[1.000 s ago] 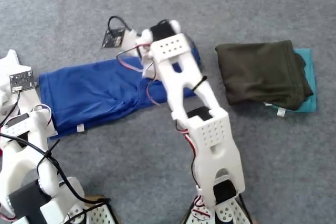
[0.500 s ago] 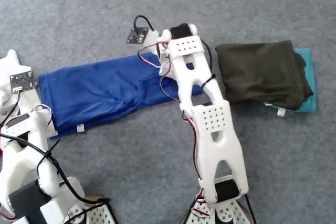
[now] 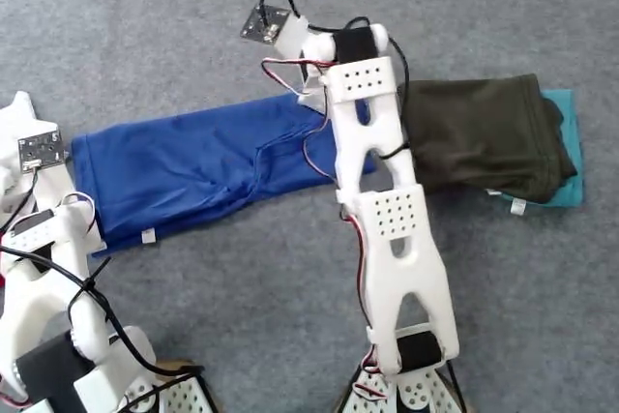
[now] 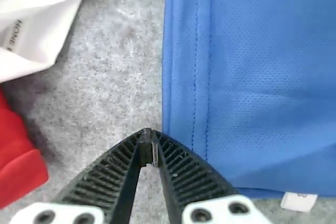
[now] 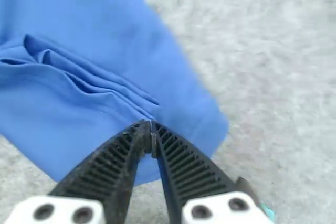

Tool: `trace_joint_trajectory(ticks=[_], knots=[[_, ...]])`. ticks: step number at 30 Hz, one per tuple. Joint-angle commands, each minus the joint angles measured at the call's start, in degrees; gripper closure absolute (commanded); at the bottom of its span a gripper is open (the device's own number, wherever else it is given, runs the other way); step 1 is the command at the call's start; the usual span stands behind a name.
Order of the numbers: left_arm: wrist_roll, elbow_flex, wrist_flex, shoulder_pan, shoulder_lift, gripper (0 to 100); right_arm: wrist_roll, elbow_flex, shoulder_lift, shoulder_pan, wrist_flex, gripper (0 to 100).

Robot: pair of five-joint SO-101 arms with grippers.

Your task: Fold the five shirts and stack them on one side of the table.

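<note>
Your blue shirt [image 3: 184,166] lies stretched across the grey counter [image 3: 503,287], near a folded olive shirt [image 3: 484,132] stacked on a teal shirt [image 3: 571,142]. The right gripper [image 5: 151,132] is clenched and empty above the blue shirt's bunched end. The left gripper [image 4: 148,148] sits clenched and empty just beside its hem.

Dark printed lettering runs along the white garment [image 4: 31,19], but it is cut off at the edge and no whole word can be read. The blue shirt [image 4: 252,77] carries a small white sewn label [image 4: 299,201] whose tiny marks are illegible.
</note>
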Motion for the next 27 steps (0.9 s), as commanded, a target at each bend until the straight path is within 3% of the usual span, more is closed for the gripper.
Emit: trace_joint_trajectory(ticks=[1,8,13,21,27], knots=[[0.09,-0.22,-0.35,-0.48,-0.97,97,-0.53,-1.45,2.51,0.79,-0.35,98.4],[0.09,-0.22,-0.26,-0.57,-0.97,97,-0.88,-5.49,13.67,2.81,-4.04,98.4],[0.09,-0.75,0.97,-0.57,-1.23,97,-4.40,-9.89,10.42,2.64,0.00,98.4],[-0.26,-22.37,26.73,-4.88,-15.38,97,-9.49,-9.98,-2.51,1.49,0.88,98.4],[0.18,-34.95,35.60,-1.71,-11.52,87,-12.22,-6.46,-11.82,1.67,1.05,98.4]])
